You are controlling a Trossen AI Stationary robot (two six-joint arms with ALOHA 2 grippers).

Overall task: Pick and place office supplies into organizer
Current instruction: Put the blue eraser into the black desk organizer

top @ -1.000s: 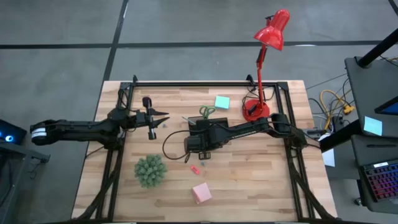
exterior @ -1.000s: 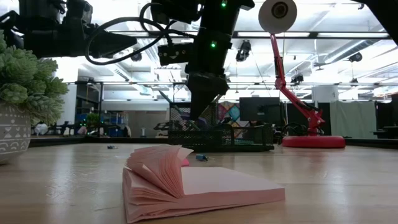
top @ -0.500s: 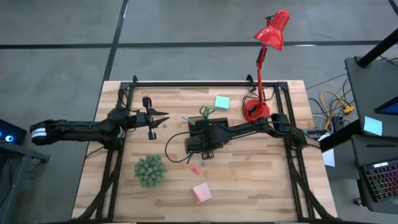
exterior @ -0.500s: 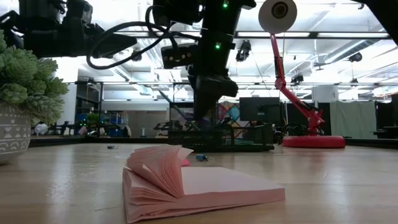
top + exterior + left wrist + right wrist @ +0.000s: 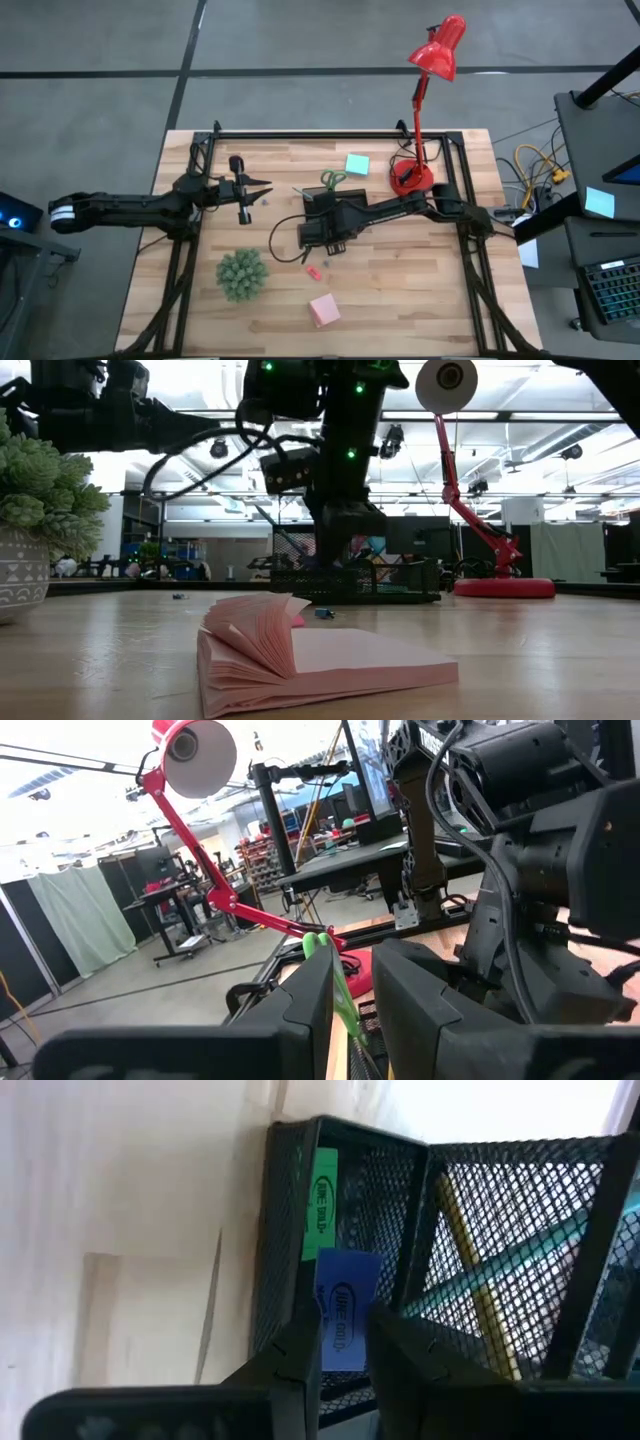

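The black mesh organizer (image 5: 420, 1230) stands mid-table (image 5: 318, 197). A green eraser (image 5: 322, 1200) lies in one of its compartments, and a yellow pencil (image 5: 470, 1270) and a teal pen (image 5: 540, 1250) lie in the one beside it. My right gripper (image 5: 345, 1335) is above it, shut on a blue eraser (image 5: 345, 1305). The green-handled scissors (image 5: 333, 180) stand in the organizer, and a teal pad (image 5: 357, 164) lies beyond it. A pink eraser (image 5: 313, 271) and a pink pad (image 5: 323, 310) lie nearer. My left gripper (image 5: 265, 191) waits at the left with a narrow gap and nothing in it. My right gripper pinches the blue eraser by its two long side edges (image 5: 325, 1315) between its two fingers (image 5: 295, 1360). The fingers slant down from above, coming from the table's right. The eraser sticks out past the fingertips, printed face showing, over the compartment that holds the green eraser.
A red desk lamp (image 5: 412, 175) stands at the back right, its base close to my right arm. A green spiky plant (image 5: 242, 274) in a pot sits at the front left. A black cable (image 5: 285, 235) loops from my right wrist over the table.
My right gripper has rolled about its own pointing line while staying over the organizer, and its cable loop has swung with it.
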